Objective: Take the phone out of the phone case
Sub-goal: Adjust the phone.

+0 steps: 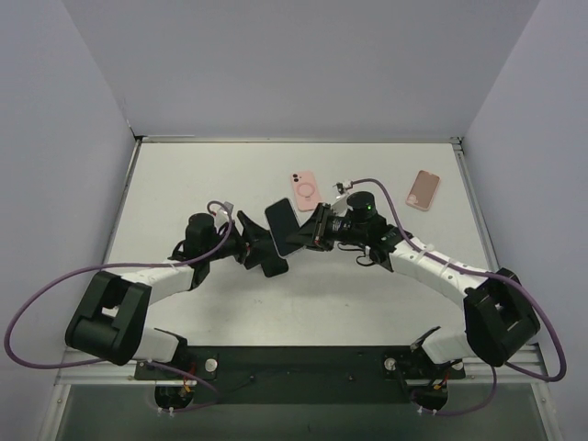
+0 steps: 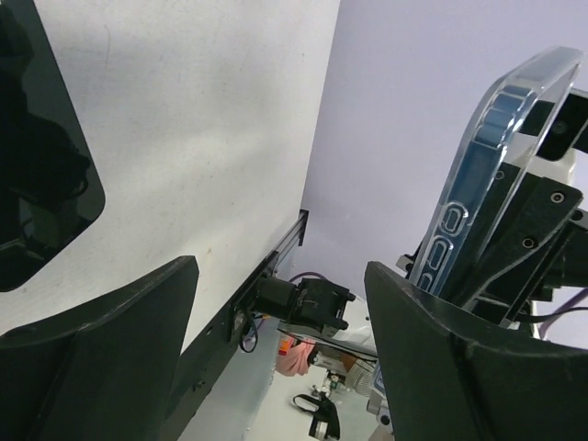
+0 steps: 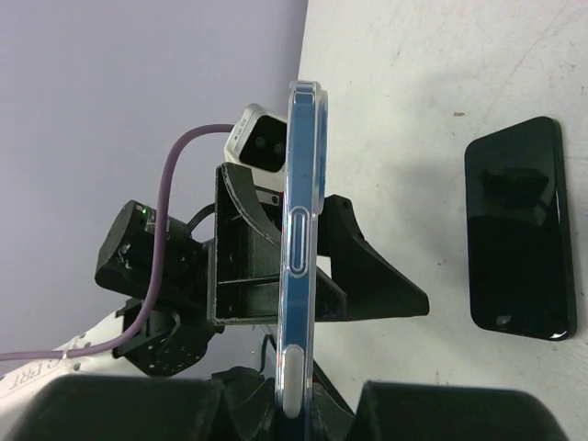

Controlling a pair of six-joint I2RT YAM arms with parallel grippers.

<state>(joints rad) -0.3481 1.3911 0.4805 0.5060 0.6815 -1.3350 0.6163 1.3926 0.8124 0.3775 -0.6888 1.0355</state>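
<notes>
Right end effector (image 3: 294, 409) clamps the phone (image 3: 294, 349) in its case (image 3: 306, 138) edge-up; left end effector (image 2: 276, 342), wide open at 9 o'clock, should pinch a case corner and peel.

tbl (image 1: 184, 184) white | ringed pink case (image 1: 305, 190), plain pink case (image 1: 423, 190) far side | blk phone (image 3: 519, 241) flat

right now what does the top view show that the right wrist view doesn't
Top only: a ring-marked pink case and a plain pink phone lying farther back on the table. Right wrist only: a black phone lying flat, unclear from above. Both: the cased phone, held by the right gripper, with the left gripper beside it.
</notes>
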